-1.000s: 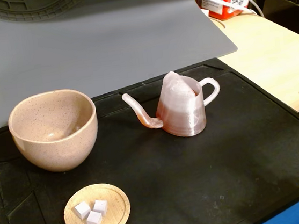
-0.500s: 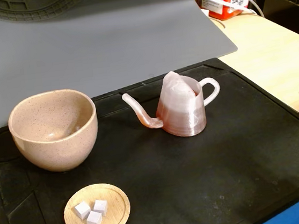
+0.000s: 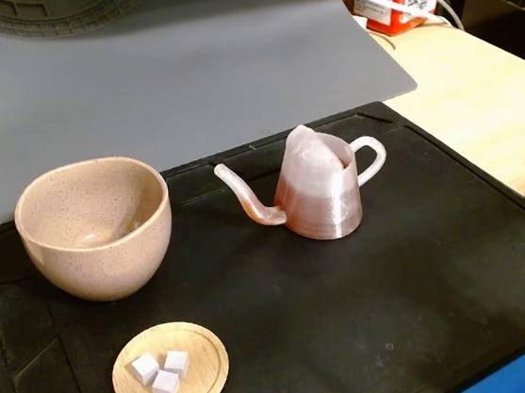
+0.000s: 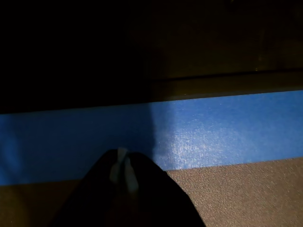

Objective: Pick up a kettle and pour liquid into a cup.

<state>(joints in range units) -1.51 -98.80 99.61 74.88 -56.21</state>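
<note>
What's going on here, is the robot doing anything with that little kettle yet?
Not yet. The kettle stands upright on the black mat, untouched, its spout pointing toward the cup to its left in the fixed view. A small wooden dish with three white cubes sits nearer the camera. No arm appears near these things in the fixed view. The wrist view is dark, showing only a blue strip and the gripper, whose tips look closed together.
</note>
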